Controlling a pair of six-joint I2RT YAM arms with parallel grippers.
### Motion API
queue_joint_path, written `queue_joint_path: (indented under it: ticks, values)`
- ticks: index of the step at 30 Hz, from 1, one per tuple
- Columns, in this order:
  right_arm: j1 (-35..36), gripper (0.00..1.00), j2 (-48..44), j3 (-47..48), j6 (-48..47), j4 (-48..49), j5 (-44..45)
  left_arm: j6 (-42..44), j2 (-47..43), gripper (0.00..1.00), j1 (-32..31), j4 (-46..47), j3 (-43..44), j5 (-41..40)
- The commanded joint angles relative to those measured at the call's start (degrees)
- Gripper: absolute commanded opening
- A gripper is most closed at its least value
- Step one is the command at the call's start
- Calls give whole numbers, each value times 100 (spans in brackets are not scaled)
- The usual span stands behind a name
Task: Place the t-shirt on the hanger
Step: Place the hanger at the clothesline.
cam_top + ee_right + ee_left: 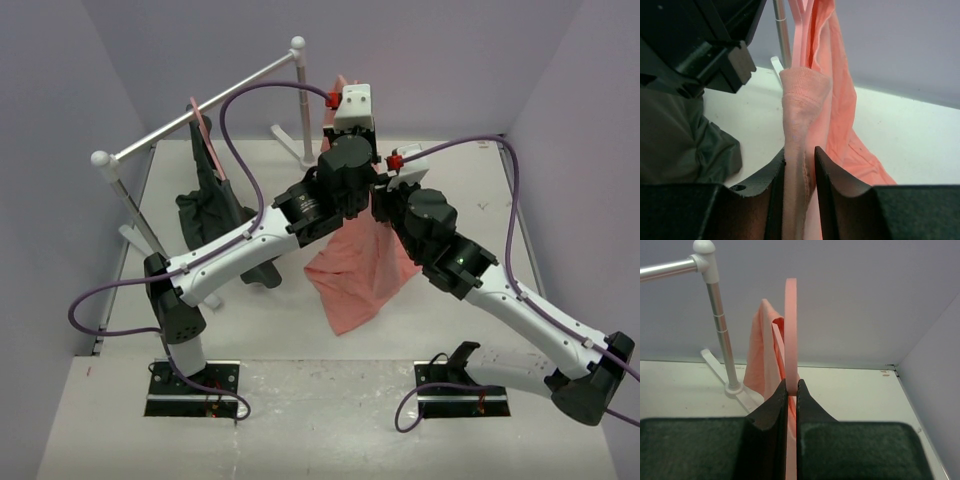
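The left hand (791, 387) is clamped on the pink hanger (790, 330), its two dark fingers pressed flat against either side of the thin plastic. The hanger shows edge-on in the left wrist view and stands upright above the fingertips. The salmon-pink t-shirt (355, 275) hangs from the spot where the two arms meet, raised above the middle of the surface (260, 330). Its lower end trails down to the surface towards the near side. In the left wrist view part of the shirt drapes just behind the hanger and to its left.

The right hand (800, 155) is closed on a rolled, ribbed edge of the shirt, with the fabric bunched between its fingers. Just above that bunch, the hanger's thin pink arms run up beside the cloth.

To the left stands a white clothes rack (200, 112). A dark grey garment (215, 205) hangs from its rail on a second pink hanger (200, 122) and sags onto the surface.
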Motion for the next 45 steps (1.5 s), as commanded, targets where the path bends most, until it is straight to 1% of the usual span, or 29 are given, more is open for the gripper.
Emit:
queue_joint_path:
  ticks: [1, 3, 5, 8, 10, 11, 12, 13, 14, 15, 18, 19, 20, 21, 22, 23, 24, 25, 28, 30, 33, 34, 37, 38, 39, 41, 45]
  values:
    - [-42, 24, 218, -80, -263, 296, 65, -150, -366, 0, 12, -16, 369, -92]
    - [-45, 18, 278, -73, -246, 303, 39, -158, -386, 0, 16, -58, 354, -91]
    - [-82, 0, 343, -51, -189, 320, -18, -170, -441, 0, 16, -66, 291, -59]
    - [-210, 0, 309, -44, -107, 327, -345, -158, -560, 0, 16, -91, 196, 10]
    - [-257, 0, 100, -189, -67, 437, -715, -125, -670, 0, 16, -144, 164, 30]
    - [-273, 0, -42, -314, -78, 637, -882, -90, -723, 0, 16, -126, 88, 63]
    - [-280, 0, -287, -539, -155, 907, -1107, -45, -800, 3, 16, -81, 10, 69]
    - [-282, 0, -460, -706, -209, 1072, -1245, -7, -866, 7, 21, -37, -44, 72]
    - [-282, 0, -589, -812, -224, 1146, -1302, 28, -916, 14, 24, 6, -82, 95]
    - [-298, 0, -716, -884, -219, 1122, -1361, 51, -984, 27, 30, 48, -142, 117]
    - [-448, 0, -834, -896, -123, 916, -1747, 119, -1135, 54, 113, 363, -326, 452]
    - [-513, 0, -834, -914, -65, 910, -1837, 102, -1168, 60, 147, 363, -349, 538]
    - [-588, 0, -835, -951, -27, 909, -1949, 102, -1170, 60, 148, 326, -349, 582]
    - [-731, 0, -843, -1009, 66, 909, -2173, 102, -1195, 70, 165, 268, -332, 600]
    - [-801, 0, -843, -1011, 110, 909, -2179, 102, -1222, 70, 165, 267, -332, 635]
    - [-862, 0, -852, -1071, 144, 909, -2393, 111, -1248, 78, 165, 232, -323, 678]
    - [-992, 0, -858, -1108, 207, 916, -2500, 92, -1353, 94, 165, -3, -317, 808]
    - [-1063, 0, -857, -1127, 249, 922, -2630, 43, -1455, 100, 165, -231, -304, 862]
    - [-1135, 0, -740, -990, 235, 883, -2969, -184, -1827, 100, 168, -940, -366, 969]
    - [-1138, 0, -620, -844, 195, 703, -3203, -244, -2258, 100, 165, -1156, -560, 1149]
    - [-1143, 0, -71, -198, 156, 309, -3563, -383, -3334, 100, 165, -1614, -1297, 1293]
    - [-1143, 0, 106, -34, 162, 320, -3664, -390, -3681, 100, 165, -1697, -1574, 1293]
    - [-1152, 0, 776, 610, 188, 269, -3834, -478, -4507, 100, 165, -2119, -2032, 1093]
    - [-1161, 0, 783, 835, 214, 268, -3912, -512, -4517, 100, 165, -2274, -2096, 965]
    - [-1153, 0, 1464, 1346, 254, 96, -4111, -592, -4776, 100, 165, -2578, -2145, 740]
    - [-1152, 0, 1947, 2112, 394, -166, -4315, -625, -5102, 100, 165, -3011, -2117, 477]
    - [-1143, 0, 2873, 3031, 540, -216, -4332, -509, -5454, 100, 165, -3566, -1946, -91]
